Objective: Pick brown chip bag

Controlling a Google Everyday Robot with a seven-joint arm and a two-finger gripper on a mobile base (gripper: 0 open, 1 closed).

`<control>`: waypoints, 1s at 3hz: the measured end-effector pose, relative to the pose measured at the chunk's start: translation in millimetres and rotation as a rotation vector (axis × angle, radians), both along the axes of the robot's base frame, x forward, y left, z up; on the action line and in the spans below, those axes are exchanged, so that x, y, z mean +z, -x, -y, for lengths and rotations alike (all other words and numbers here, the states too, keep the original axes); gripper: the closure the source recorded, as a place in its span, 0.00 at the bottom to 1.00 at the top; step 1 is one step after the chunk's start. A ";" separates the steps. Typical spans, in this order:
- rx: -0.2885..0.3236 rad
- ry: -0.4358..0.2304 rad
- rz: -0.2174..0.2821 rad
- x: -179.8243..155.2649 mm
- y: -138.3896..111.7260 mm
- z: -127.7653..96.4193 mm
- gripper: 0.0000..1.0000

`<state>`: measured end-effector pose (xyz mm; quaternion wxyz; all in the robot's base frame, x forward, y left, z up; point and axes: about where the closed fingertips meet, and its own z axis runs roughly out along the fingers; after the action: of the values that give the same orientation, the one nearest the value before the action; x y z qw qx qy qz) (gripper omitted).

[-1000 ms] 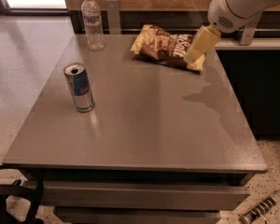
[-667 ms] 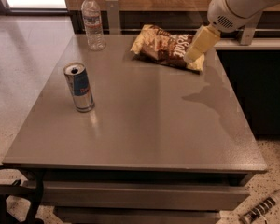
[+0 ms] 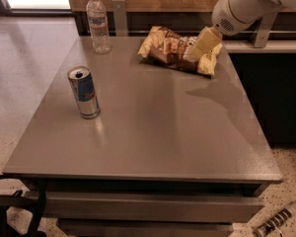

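The brown chip bag [image 3: 170, 50] lies flat at the far right of the grey table [image 3: 153, 127], dark brown in the middle with pale yellow ends. My gripper [image 3: 201, 44] hangs from the white arm [image 3: 246, 6] that comes in from the upper right. Its pale tip is over the right part of the bag, well above the bag's surface, and it hides part of the bag's right side.
A blue and silver can [image 3: 84, 93] stands upright at the left of the table. A clear water bottle [image 3: 98, 23] stands at the far left corner. A dark counter and rail [image 3: 266, 33] run behind the table on the right.
The arm and gripper have shifted slightly to the left over the bag. The bag, can and bottle have not moved.
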<state>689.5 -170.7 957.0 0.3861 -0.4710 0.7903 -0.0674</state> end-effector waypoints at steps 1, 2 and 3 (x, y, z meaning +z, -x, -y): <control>0.020 -0.027 0.016 -6.7 -32.8 -12.0 0.00; 0.067 -0.050 0.030 -14.3 -71.0 -35.9 0.00; 0.111 -0.067 -0.023 -37.1 -95.5 -63.6 0.00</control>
<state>784.9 -107.1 919.9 0.3957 -0.5018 0.7690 -0.0141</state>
